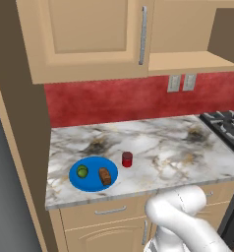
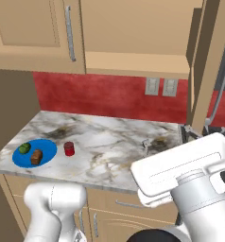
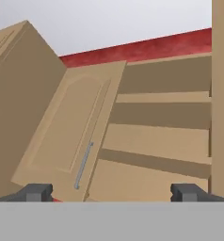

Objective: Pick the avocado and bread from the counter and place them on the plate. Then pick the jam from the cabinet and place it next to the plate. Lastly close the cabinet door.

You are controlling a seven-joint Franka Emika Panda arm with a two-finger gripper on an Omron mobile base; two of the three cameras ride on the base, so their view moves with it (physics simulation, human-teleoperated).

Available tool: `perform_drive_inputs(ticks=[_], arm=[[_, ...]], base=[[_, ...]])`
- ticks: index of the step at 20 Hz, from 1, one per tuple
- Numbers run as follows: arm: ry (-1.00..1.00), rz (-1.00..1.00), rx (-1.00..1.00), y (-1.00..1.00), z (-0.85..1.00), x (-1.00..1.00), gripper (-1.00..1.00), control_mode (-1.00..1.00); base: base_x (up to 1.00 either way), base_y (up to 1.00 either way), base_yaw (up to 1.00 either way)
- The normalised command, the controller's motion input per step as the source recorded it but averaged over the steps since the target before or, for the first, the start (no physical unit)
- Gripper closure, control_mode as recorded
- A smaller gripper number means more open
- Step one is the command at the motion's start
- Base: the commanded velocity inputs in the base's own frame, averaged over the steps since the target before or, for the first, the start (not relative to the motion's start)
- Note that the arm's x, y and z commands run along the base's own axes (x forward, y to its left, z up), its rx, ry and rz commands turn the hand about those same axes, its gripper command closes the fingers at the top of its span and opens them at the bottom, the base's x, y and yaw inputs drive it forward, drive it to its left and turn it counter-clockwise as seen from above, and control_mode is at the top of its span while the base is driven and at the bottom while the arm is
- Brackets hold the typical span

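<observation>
Gripper (image 3: 111, 192) spread wide, aimed at the cabinet door (image 3: 69, 141).

plate (image 1: 92, 183) blue | jam (image 1: 127, 159) dark red | counter (image 1: 158, 142) veined marble

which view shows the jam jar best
The left base view: the jam stands upright on the counter, just right of the plate, near and unblocked. The right base view shows the same jar about as large, beside the plate. The hand view looks up at cabinet fronts.
</observation>
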Motion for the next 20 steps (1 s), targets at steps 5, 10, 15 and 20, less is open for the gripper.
perform_drive_inputs(ticks=[5,10,15,20], arm=[[0.07,0.13,0.03,-0.45,0.0,0.04,-1.0,-1.0],[0.02,0.03,0.02,-0.4,0.0,0.0,-1.0,-1.0],[0.0,0.0,0.0,-0.19,0.0,0.0,-1.0,-1.0],[0.01,0.0,0.0,-0.11,-0.15,0.06,-1.0,-1.0]], base=[[0.0,0.0,0.0],[0.0,0.0,0.0],[0.0,0.0,0.0],[0.0,0.0,0.0]])
